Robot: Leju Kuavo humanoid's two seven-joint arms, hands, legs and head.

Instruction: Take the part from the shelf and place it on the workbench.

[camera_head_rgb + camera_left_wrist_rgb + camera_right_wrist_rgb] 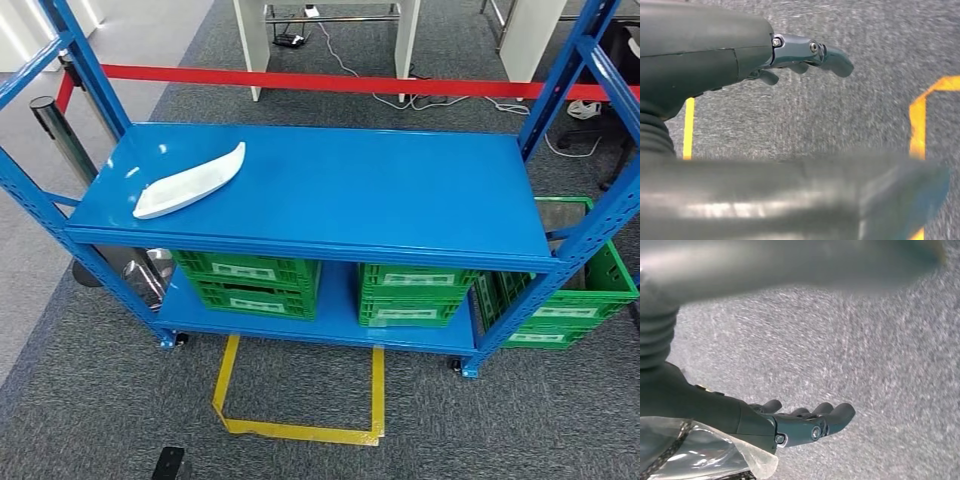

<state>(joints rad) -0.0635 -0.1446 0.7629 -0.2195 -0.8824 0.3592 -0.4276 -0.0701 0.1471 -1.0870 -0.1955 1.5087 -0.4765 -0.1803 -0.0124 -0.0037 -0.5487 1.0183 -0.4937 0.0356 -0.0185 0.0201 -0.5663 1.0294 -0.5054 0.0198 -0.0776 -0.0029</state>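
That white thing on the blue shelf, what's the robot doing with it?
Nothing yet. The white part lies alone on the top of the blue shelf, toward its left end, and nobody is touching it. The robot stands in front of the shelf with both arms hanging down over the grey carpet. Its left hand and right hand are open and hold nothing. Picking it up has not begun.
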